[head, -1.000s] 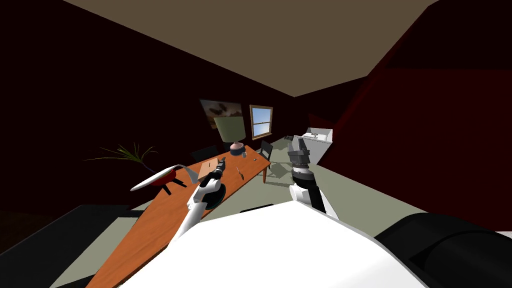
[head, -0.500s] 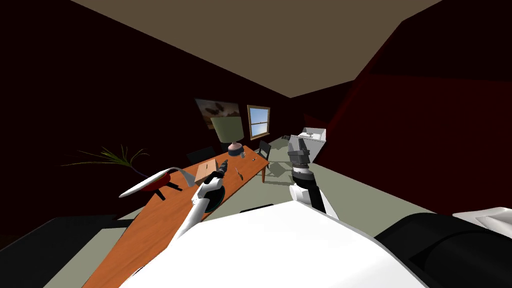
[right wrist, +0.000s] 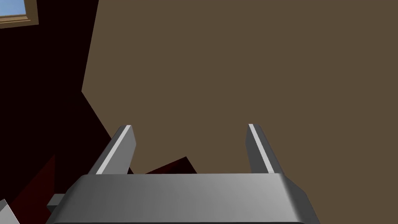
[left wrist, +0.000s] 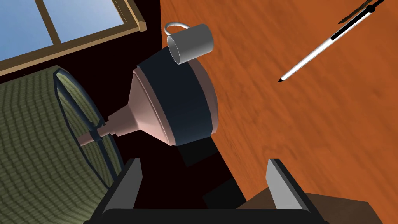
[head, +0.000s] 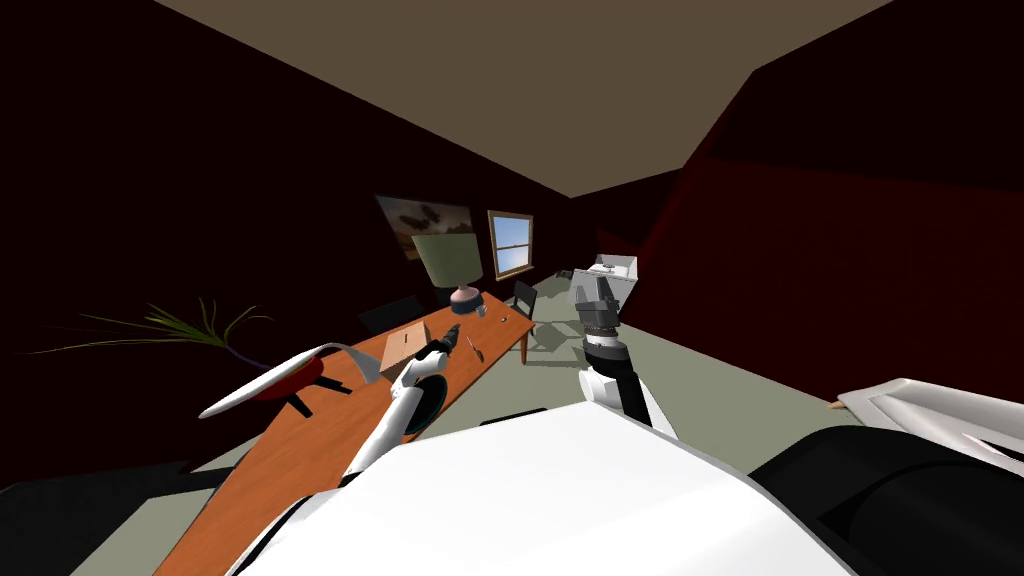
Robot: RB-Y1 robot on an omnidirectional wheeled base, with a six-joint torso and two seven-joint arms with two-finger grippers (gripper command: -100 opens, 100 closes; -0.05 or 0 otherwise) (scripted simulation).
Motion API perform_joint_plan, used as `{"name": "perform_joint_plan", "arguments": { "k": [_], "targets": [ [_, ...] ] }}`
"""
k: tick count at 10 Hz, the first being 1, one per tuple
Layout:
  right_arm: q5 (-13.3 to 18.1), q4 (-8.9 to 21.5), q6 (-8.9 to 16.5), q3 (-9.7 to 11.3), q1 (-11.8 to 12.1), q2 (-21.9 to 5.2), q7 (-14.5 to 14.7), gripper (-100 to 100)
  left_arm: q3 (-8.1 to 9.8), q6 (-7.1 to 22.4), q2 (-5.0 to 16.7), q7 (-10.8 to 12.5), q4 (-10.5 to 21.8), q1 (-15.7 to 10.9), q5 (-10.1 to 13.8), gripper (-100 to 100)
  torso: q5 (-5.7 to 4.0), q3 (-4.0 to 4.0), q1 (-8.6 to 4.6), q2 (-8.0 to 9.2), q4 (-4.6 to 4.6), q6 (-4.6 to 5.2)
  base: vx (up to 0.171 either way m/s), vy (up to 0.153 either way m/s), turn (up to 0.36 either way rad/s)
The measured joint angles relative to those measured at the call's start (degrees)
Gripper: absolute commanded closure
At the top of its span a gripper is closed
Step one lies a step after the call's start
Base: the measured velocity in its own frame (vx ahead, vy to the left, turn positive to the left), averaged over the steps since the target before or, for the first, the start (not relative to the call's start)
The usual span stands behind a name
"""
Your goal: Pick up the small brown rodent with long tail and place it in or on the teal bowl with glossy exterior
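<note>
Table: a long orange-brown wooden top runs away toward the far wall.
Room: dark red walls, tan ceiling, grey-green floor; a window and a painting hang beyond the table's far end.
On the table: a lamp with a pink and dark blue base and a green shade, a grey mug just beside the base, a white pen, a brown box.
Teal bowl: near the table's edge, partly behind the left forearm.
Left gripper: over the table near the lamp's base, fingers spread, nothing between them.
Right gripper: raised, well off the table's side, fingers apart and empty.
Rodent: hard to make out (I wouldn't swear to it). A thin dark brown sliver lies against the pen's far end, cut off at the view's edge.
</note>
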Motion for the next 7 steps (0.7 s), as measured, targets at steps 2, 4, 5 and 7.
{"name": "perform_joint_plan", "arguments": {
  "k": [2,4,5,7],
  "targets": [
    [0.0,0.0,0.0,0.0,0.0,0.0,0.0,0,-0.80,1.9,0.2,-0.9,4.2,-1.9,0.4,-100,0.00,0.00,0.00,-0.01,0.00,0.01,-0.002,0.024,-0.137],
    [0.0,0.0,0.0,0.0,0.0,0.0,0.0,0,-1.35,5.3,0.3,-1.6,6.8,-3.5,0.5,-100,0.00,0.00,0.00,0.00,0.00,0.00,-0.003,0.019,-0.114],
    [0.0,0.0,0.0,0.0,0.0,0.0,0.0,0,-1.81,5.9,0.6,-2.0,9.0,-4.3,1.0,-100,0.00,0.00,-0.01,0.00,0.00,-0.04,0.000,0.013,-0.127],
    [0.0,0.0,0.0,0.0,0.0,0.0,0.0,0,-2.82,7.7,1.2,-3.0,13.1,-6.0,2.1,-100,0.00,-0.01,-0.02,-0.01,-0.01,-0.05,0.005,0.014,-0.118]
  ]
}}
